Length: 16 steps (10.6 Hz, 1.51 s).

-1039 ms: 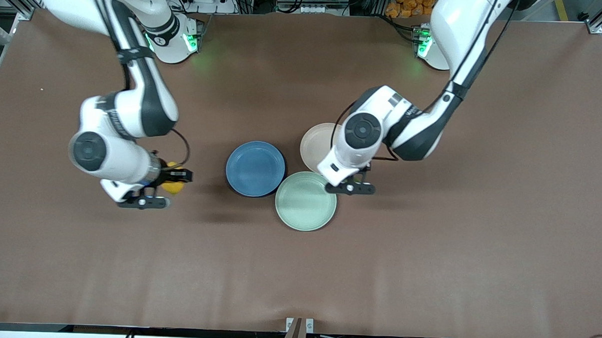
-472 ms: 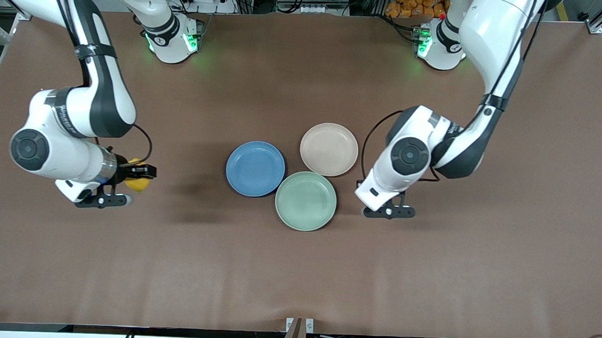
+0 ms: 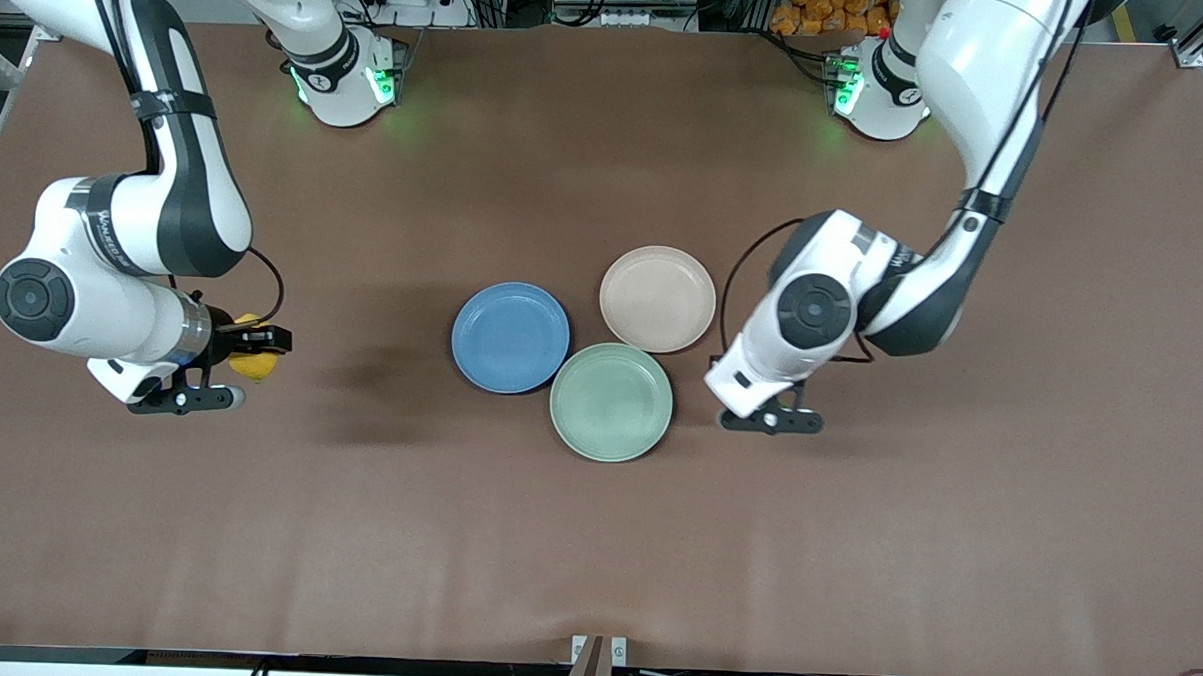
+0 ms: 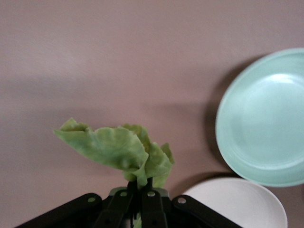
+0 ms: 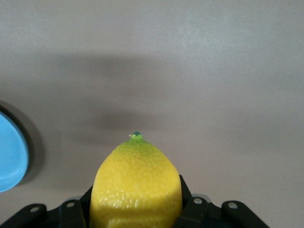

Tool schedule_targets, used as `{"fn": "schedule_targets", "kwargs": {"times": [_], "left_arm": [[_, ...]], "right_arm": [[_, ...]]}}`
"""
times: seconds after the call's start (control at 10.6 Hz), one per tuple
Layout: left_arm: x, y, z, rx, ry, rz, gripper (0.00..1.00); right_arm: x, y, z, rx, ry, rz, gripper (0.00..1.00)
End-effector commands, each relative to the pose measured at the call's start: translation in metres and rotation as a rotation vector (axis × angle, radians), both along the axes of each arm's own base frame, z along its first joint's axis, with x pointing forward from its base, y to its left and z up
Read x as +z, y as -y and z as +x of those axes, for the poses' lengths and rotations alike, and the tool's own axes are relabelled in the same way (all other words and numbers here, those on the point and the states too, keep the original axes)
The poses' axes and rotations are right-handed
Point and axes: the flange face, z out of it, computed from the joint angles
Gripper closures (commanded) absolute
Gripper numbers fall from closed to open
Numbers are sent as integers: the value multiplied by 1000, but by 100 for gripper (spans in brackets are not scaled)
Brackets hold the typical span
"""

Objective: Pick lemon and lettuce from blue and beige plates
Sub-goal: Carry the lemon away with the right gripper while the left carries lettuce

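Our right hand point(image 5: 137, 216) holds the lemon point(image 5: 137, 183) tight, over the bare surface point(image 3: 595, 538) near the right arm's end. Our left hand point(image 4: 137, 202) pinches the lettuce point(image 4: 118, 149) by one thin bit beside the green plate point(image 4: 266, 118); we think it may tear and fall.

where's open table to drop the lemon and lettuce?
Bare table lies under the right tool holding the lemon, and under the left tool holding the lettuce. Crowded mid-table: blue plate, beige plate, green plate touch.
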Motion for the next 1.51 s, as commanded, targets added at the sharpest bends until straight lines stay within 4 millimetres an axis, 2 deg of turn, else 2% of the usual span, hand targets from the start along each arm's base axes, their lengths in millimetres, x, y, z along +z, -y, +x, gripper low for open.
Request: {"fn": "schedule_targets", "kwargs": {"times": [0.0,0.28,0.38,0.57,0.66,0.76,0.94,1.13,1.42], "left_arm": [[-16,42,-38,-7,-47,55,100],[-54,90,-83,-2,-95,102,100],[-53,92,-85,-4,-92,101,100],[-44,85,-74,8,-77,92,100],[-41,74,-63,21,-70,89,100],[-41,53,-45,44,-66,84,100],[-23,24,-12,50,-34,47,100],[-14,2,10,58,-2,17,100],[-13,-36,38,67,37,-17,100]], "right_arm": [[-12,14,-11,14,20,-11,74],[-30,23,-15,32,49,-7,74],[-36,27,-17,27,52,-7,74],[-39,27,-18,27,58,-7,74],[-41,26,-17,29,63,-8,74],[-43,28,-16,26,72,-9,74],[-50,28,-16,26,82,-9,74],[-66,31,-19,22,105,-12,74],[-83,31,-17,22,118,-15,74]]}}
